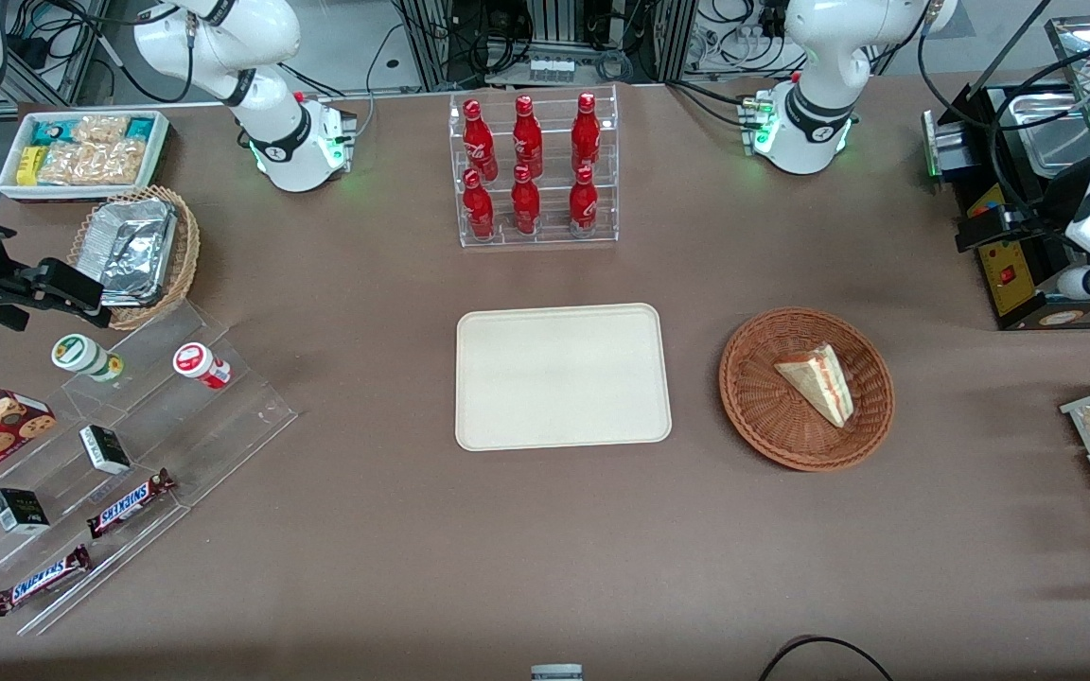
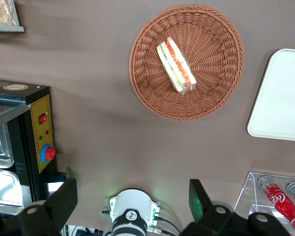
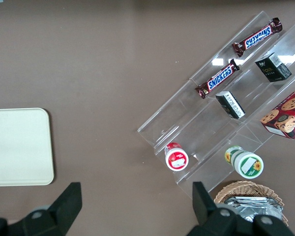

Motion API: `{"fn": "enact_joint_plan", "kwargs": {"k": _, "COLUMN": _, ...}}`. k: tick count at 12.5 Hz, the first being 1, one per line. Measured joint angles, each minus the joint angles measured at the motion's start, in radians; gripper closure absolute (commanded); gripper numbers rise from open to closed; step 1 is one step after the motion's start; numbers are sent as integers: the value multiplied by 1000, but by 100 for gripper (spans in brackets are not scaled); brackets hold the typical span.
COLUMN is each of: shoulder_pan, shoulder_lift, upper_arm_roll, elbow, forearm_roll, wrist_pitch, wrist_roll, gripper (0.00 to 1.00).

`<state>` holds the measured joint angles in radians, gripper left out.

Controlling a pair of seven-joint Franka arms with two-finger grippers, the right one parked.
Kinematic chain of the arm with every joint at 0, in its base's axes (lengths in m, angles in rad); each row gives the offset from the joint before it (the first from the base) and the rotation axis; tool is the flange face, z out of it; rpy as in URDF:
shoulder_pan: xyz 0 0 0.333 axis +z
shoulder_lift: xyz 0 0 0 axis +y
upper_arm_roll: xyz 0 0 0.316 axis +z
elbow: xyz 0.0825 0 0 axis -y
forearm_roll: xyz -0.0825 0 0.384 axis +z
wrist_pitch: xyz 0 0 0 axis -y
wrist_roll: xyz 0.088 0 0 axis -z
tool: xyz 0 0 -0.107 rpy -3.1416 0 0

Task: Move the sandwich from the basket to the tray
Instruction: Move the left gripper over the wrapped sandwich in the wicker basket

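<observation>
Left gripper (image 2: 132, 204) I held high above the wicker basket (image 1: 753, 416), fingers spread and empty, sandwich (image 1: 819, 380) lay in that basket, cream tray (image 1: 563, 377) beside it.

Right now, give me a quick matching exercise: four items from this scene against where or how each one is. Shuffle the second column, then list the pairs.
Column one:
1. sandwich
2. tray
3. gripper
4. red bottles

Column two:
A. open, high above the table near the basket, holding nothing
B. in a clear tiered rack, farther from the front camera than the tray
C. lying in the basket
D. bare, beside the basket on the table

Pairs: 1-C, 2-D, 3-A, 4-B
</observation>
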<state>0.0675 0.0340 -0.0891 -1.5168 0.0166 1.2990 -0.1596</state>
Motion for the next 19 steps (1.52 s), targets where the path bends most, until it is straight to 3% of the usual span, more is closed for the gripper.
{"fn": "enact_joint_plan", "kwargs": {"k": 9, "shoulder_pan": 10, "shoulder_lift": 53, "upper_arm_roll": 5, "elbow": -77, "forearm_roll": 0, "wrist_pitch": 27, "wrist_roll": 0, "gripper": 0}}
{"fn": "enact_joint_plan", "kwargs": {"k": 15, "shoulder_pan": -1, "shoulder_lift": 60, "upper_arm_roll": -12, "elbow": -351, "forearm_roll": -1, "wrist_pitch": 374, "wrist_roll": -25, "gripper": 0}}
{"fn": "enact_joint_plan", "kwargs": {"k": 19, "shoulder_pan": -44, "shoulder_lift": 53, "upper_arm_roll": -18, "elbow": -479, "forearm_roll": -1, "wrist_pitch": 602, "wrist_roll": -204, "gripper": 0}}
